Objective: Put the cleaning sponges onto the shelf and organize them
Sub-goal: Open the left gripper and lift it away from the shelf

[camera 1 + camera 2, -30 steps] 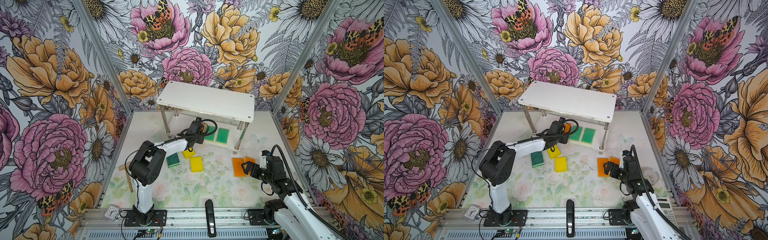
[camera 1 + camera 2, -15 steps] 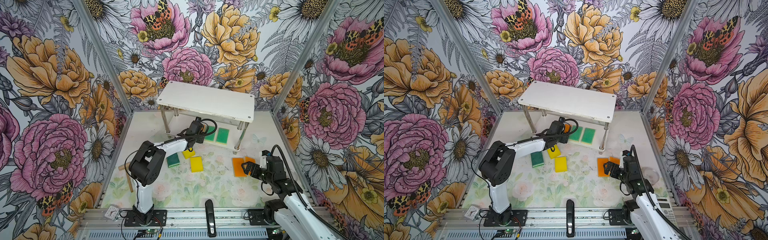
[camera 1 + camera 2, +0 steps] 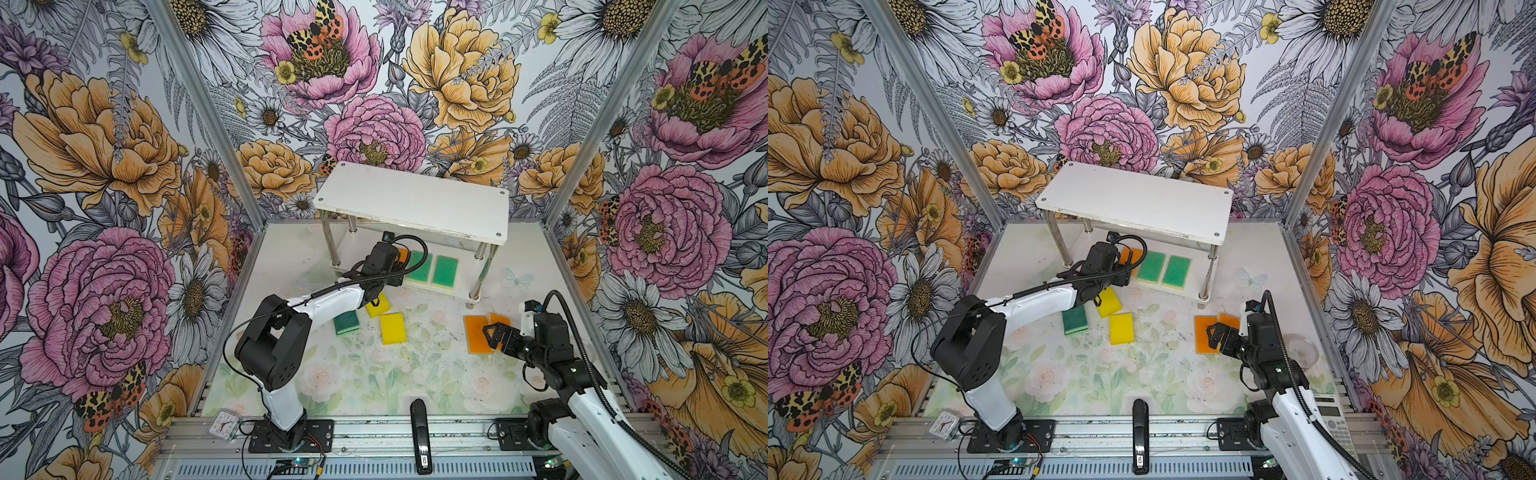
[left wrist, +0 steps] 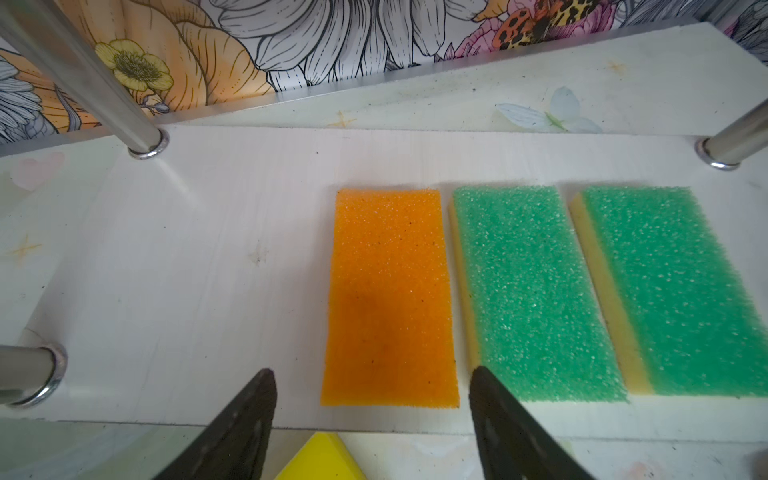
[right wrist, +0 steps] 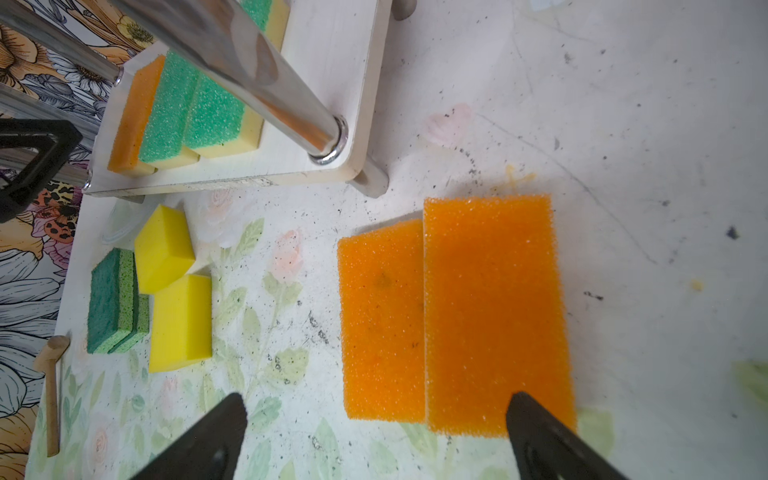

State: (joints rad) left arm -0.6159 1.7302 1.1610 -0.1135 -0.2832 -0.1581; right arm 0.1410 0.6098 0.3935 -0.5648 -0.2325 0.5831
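The shelf [image 3: 411,199] stands at the back. On its lower board [image 4: 166,270] an orange sponge [image 4: 388,299] lies beside two light green sponges [image 4: 532,291] [image 4: 673,286]. My left gripper [image 4: 372,371] is open at the board's front edge, its fingers either side of the orange sponge's near end and not touching it. On the table lie two yellow sponges [image 3: 377,305] [image 3: 392,328], stacked dark green sponges [image 5: 112,307] and two overlapping orange sponges [image 5: 382,320] [image 5: 494,311]. My right gripper [image 5: 378,398] hangs open over the orange pair's near ends, holding nothing.
A wooden mallet [image 5: 52,386] lies at the table's left edge. A black stapler-like object [image 3: 419,432] and a small clock [image 3: 224,424] sit on the front rail. A calculator [image 3: 1335,419] and a clear dish [image 3: 1304,351] are at the front right.
The left gripper's jaws have spread slightly wider in front of the orange sponge on the shelf. The sponges and the right arm have not visibly moved.
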